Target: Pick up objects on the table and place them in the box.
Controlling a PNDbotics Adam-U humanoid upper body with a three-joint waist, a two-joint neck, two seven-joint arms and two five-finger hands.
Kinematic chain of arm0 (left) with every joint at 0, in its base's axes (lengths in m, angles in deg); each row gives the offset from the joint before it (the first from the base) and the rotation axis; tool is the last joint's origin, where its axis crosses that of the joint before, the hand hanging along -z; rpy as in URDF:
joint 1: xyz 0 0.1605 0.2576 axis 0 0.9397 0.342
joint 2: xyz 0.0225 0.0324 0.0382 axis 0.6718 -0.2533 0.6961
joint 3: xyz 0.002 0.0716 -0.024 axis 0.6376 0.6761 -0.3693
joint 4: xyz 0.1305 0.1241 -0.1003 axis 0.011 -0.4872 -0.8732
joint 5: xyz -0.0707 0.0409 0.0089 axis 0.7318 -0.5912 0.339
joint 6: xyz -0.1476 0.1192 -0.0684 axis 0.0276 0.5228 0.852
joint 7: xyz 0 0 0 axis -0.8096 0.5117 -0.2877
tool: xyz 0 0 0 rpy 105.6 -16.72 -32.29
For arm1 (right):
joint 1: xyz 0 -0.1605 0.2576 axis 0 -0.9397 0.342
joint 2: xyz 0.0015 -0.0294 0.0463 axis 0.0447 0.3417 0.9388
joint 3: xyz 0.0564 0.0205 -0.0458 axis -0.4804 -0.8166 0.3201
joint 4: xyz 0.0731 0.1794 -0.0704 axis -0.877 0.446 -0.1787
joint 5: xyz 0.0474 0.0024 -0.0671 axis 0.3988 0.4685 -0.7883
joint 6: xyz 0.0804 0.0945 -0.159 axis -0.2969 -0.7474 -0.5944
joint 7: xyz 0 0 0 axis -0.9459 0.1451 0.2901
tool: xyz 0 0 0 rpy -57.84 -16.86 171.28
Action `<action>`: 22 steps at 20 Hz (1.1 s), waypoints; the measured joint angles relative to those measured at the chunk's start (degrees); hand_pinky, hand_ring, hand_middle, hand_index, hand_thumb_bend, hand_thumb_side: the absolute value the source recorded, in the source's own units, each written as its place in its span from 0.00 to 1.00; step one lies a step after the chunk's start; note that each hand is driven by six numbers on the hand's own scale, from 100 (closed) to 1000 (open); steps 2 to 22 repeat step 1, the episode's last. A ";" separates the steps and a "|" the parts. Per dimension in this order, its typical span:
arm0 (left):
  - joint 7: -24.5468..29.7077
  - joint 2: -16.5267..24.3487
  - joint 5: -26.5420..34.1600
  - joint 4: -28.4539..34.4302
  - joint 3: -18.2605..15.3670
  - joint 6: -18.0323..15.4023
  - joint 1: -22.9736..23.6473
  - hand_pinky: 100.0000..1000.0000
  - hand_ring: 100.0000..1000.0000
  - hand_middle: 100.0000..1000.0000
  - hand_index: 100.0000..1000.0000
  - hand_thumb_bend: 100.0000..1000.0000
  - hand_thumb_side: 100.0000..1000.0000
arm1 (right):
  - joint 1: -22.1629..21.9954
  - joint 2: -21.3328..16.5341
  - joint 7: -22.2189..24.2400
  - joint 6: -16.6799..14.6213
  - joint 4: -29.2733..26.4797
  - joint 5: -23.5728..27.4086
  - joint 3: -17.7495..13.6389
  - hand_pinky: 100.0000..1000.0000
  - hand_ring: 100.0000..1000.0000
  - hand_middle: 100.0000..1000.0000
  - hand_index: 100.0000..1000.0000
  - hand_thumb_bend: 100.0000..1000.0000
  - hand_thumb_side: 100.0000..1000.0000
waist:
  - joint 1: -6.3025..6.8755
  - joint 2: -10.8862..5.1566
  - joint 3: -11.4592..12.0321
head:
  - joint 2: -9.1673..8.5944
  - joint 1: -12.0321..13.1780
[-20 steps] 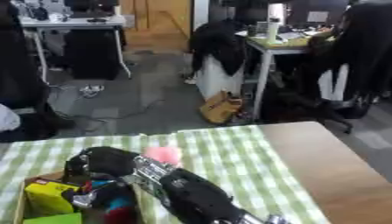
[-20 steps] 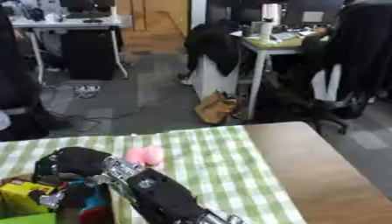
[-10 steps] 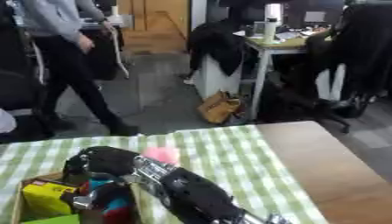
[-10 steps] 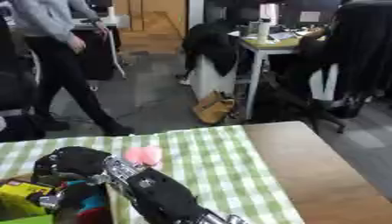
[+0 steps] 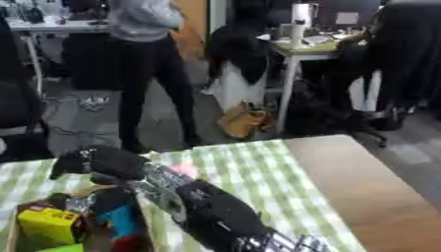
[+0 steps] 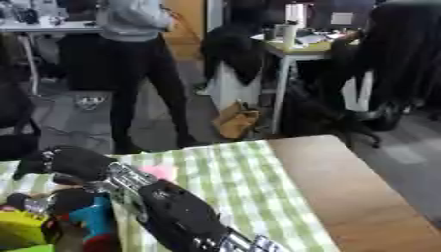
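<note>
Right hand (image 5: 103, 162), at lower left, is rising above the box (image 5: 13, 231); whether it grips anything cannot be told. Pink object (image 5: 182, 170) remains unmoved on the tablecloth (image 5: 250, 167), unpacked.

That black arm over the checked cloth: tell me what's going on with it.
The robot's right hand reaches across the green checked table and is rising above the box at the lower left. The box already holds a yellow carton and a blue and red item. A pink thing lies on the cloth beside the arm.
</note>
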 measured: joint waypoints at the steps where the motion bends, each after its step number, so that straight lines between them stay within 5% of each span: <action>1: -0.01 0.02 -0.04 0.00 0.00 0.01 0.05 0.81 0.86 0.81 0.84 0.19 1.00 | 0.08 -0.33 0.47 0.72 -1.29 1.79 0.22 0.77 0.66 0.66 0.76 0.17 1.00 | 0.00 0.00 -0.05 | 0.01 -0.20; 22: -0.01 0.02 -0.04 0.00 0.00 0.01 0.05 0.81 0.86 0.81 0.84 0.19 1.00 | 0.08 -0.33 0.47 0.72 -1.29 1.79 0.22 0.77 0.66 0.66 0.76 0.17 1.00 | 0.00 0.00 -0.05 | 0.01 -0.20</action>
